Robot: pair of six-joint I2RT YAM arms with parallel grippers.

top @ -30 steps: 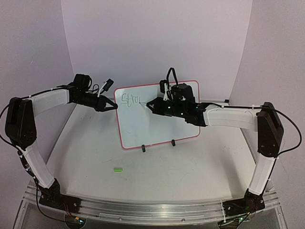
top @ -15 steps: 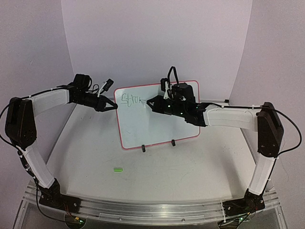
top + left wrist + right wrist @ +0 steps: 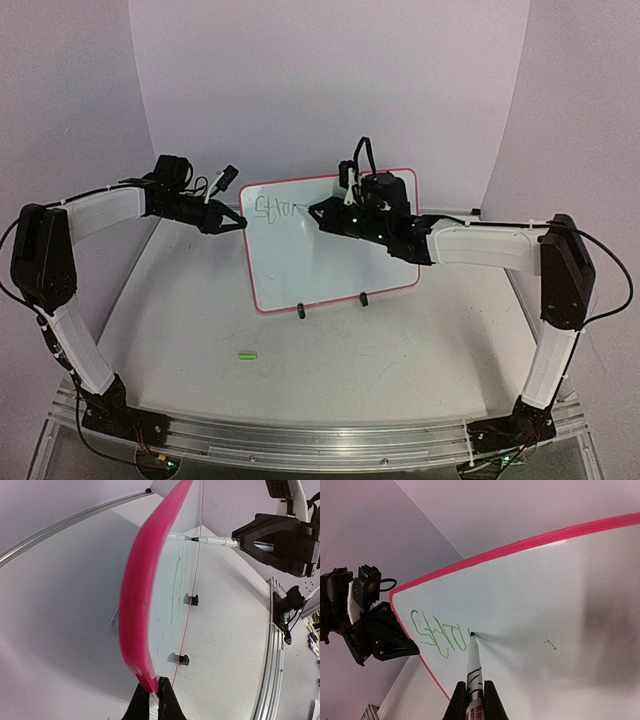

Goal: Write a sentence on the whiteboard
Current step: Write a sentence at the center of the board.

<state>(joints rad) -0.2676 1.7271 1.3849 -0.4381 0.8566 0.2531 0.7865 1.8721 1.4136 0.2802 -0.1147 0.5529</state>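
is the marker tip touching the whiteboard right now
Touching. The right wrist view shows the tip of the marker pressed on the whiteboard just past the green writing, with no gap; in the left wrist view it meets its reflection.

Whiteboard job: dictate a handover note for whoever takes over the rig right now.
Left gripper: shut on the whiteboard's left frame edge, steadying it.
Right gripper: shut on a marker, tip touching the board.
Whiteboard stands upright on its clip feet, mid-table; a small green piece lies in front.
Done: a few green letters, top left.
Left: the rest of the sentence.
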